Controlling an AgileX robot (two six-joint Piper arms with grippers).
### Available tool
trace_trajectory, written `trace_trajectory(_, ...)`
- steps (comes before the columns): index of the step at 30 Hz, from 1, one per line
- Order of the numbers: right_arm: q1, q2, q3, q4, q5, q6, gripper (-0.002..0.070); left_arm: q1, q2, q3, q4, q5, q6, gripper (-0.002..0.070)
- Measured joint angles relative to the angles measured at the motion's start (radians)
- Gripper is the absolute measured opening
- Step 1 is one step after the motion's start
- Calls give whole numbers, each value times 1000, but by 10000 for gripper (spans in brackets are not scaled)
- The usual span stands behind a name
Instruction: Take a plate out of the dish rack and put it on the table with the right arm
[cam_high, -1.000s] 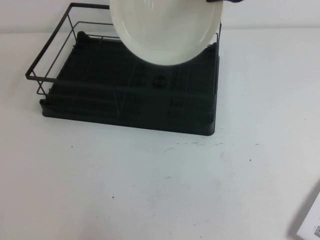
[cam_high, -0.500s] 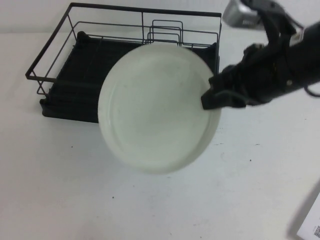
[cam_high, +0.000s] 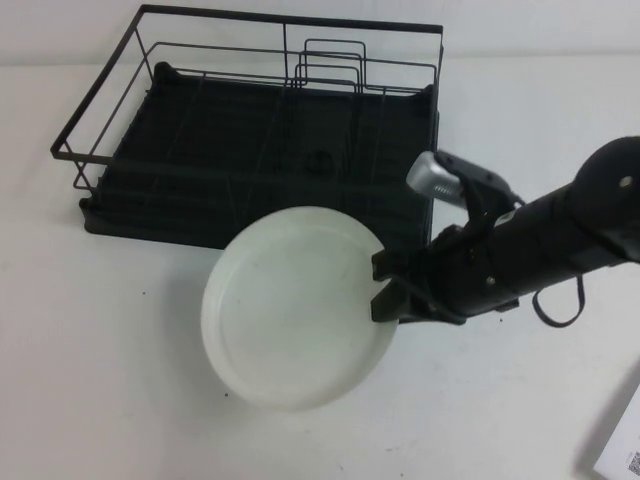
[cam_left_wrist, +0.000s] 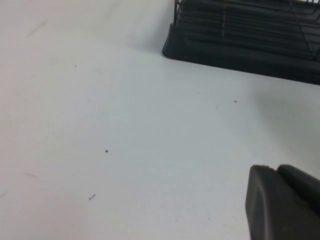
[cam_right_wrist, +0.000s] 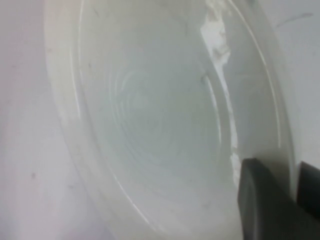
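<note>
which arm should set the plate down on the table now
Right. The right gripper is shut on the plate at its rim, holding it in front of the dish rack over the table. The left gripper is off to the side, holding nothing.

A broad white table (cam_high: 120, 380) fills nearly the whole high view. Its surface is matte and plain, marked with a few small dark specks (cam_high: 143, 293) and a row of faint grey scuffs (cam_high: 400, 288) near the middle. At the far edge the table meets a pale, bare wall (cam_high: 560, 25), a shade lighter than the tabletop. At the near right corner lies a white sheet (cam_high: 625, 445) with a small printed code, and a soft grey shadow (cam_high: 600, 440) runs along its left edge. The light is even and diffuse, with blurred shadows. The left wrist view shows more of the same white tabletop (cam_left_wrist: 125, 100), with tiny dark flecks (cam_left_wrist: 106, 151).
</note>
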Motion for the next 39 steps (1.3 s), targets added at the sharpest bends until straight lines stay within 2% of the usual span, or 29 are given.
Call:
trace_trajectory(14, 0, 189, 0, 61, -83, 0, 48, 0, 0, 0, 0, 0, 0, -6)
trace_trajectory(17, -2, 202, 0, 65, -118, 0, 69, 0, 0, 0, 0, 0, 0, -6)
trace_trajectory(21, -15, 213, 0, 63, -154, 0, 177, 0, 0, 0, 0, 0, 0, -6)
trace_trajectory(26, -18, 216, 0, 59, -166, 0, 386, 0, 0, 0, 0, 0, 0, -6)
trace_trajectory(28, -18, 208, 0, 42, -166, 0, 426, 0, 0, 0, 0, 0, 0, -6)
trace_trajectory(30, -18, 184, 0, 5, -161, 0, 438, 0, 0, 0, 0, 0, 0, -6)
trace_trajectory(32, -18, 129, 0, -47, -139, 0, 423, 0, 0, 0, 0, 0, 0, -6)
trace_trajectory(34, -18, 58, 0, -102, -96, 0, 365, 0, 0, 0, 0, 0, 0, -6)
trace_trajectory(36, -18, -32, 0, -158, -37, 0, 256, 0, 0, 0, 0, 0, 0, -6)
trace_trajectory(38, -18, -124, 0, -215, 28, 0, 111, 0, 0, 0, 0, 0, 0, -6)
trace_trajectory(39, -18, -159, 0, -232, 52, 0, 68, 0, 0, 0, 0, 0, 0, -6)
